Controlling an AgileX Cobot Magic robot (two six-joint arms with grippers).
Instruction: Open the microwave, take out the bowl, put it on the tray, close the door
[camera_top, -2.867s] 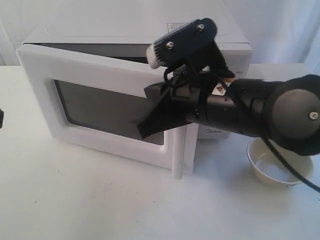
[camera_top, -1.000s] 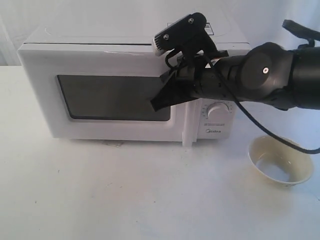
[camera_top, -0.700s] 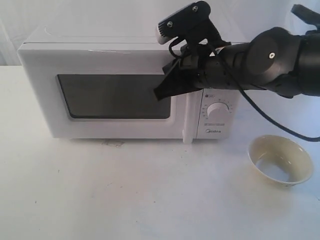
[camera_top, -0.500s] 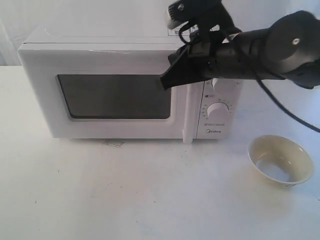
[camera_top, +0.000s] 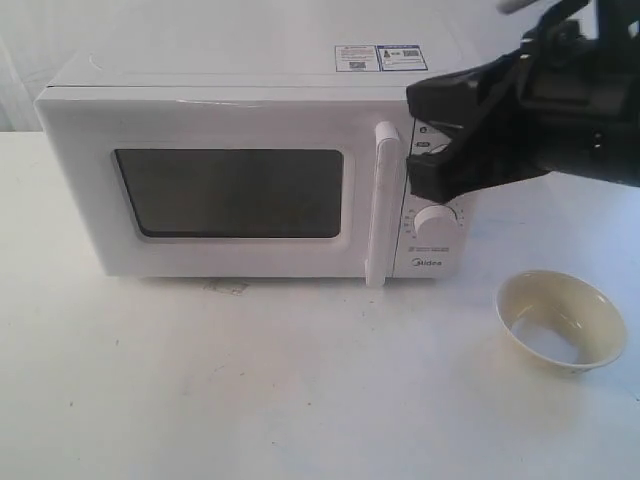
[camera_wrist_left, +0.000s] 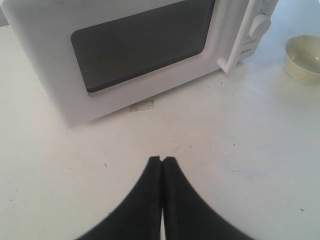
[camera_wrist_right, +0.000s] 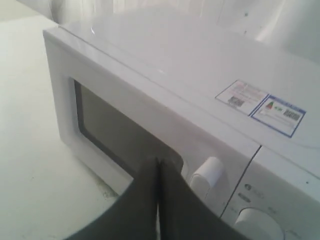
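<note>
The white microwave (camera_top: 210, 75) stands with its door (camera_top: 230, 255) flat against the front, dark window and tall handle (camera_top: 385, 205) showing. The cream-yellow bowl (camera_top: 562, 322) sits empty on the white table to the right of the microwave, also seen in the left wrist view (camera_wrist_left: 303, 57). My right gripper (camera_top: 415, 140) hangs in front of the dial panel, right of the handle, shut and empty (camera_wrist_right: 158, 161). My left gripper (camera_wrist_left: 162, 160) is shut on nothing, high over the table in front of the door (camera_wrist_left: 140, 45). No tray is in view.
Two stickers (camera_top: 378, 57) lie on the microwave's top. A round dial (camera_top: 436, 220) shows below my right gripper. The right arm's dark body (camera_top: 580, 110) fills the upper right. A small scuff (camera_top: 228, 287) marks the table under the door.
The door swung from ajar to closed. Since then my right gripper has lifted off the door and drawn back to the right, past the handle. The bowl stayed put.
</note>
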